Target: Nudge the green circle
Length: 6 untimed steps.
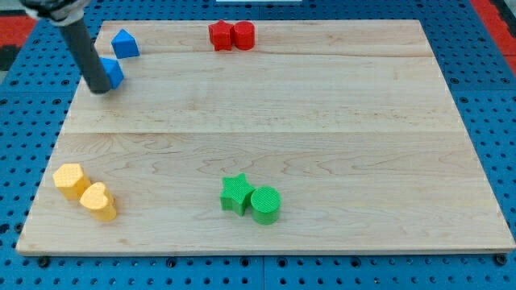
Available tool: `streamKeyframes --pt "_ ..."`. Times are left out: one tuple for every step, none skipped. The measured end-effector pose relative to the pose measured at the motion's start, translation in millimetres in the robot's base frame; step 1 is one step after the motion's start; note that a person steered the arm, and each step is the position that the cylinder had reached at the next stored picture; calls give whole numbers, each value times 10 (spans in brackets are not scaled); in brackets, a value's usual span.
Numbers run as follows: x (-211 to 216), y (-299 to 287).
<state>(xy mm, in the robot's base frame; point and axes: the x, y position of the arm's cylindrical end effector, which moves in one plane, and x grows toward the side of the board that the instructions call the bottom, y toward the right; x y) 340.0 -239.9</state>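
Sitting far from the job right now: my tip [100,89] at the view's top left, right against a blue block [112,72] whose shape is partly hidden behind the rod. Another blue block [124,43], a pointed one, just above. No jaws on this arm at all, only a plain rod, so nothing held and nothing to open or shut.

Down near the view's bottom, a bit right of the middle: the green circle [265,204], touching the green star [236,193] on its left side. Two yellow blocks [84,191] at the bottom left, two red blocks [231,35] at the top, both pairs well out of the way.

Best plan, probably: slide across the bare wooden board [339,121] toward the circle, staying clear of the star. Come in from the view's top or right, so only the circle gets a touch. Go slow and stop after a small push. Pushing from the left would likely hit the star first and move both.
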Motion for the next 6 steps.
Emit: streamKeyframes --pt "-115 161" --pt "-196 391" --pt "86 877" --pt "354 1832" --pt "987 2651" --pt "1797 2873"
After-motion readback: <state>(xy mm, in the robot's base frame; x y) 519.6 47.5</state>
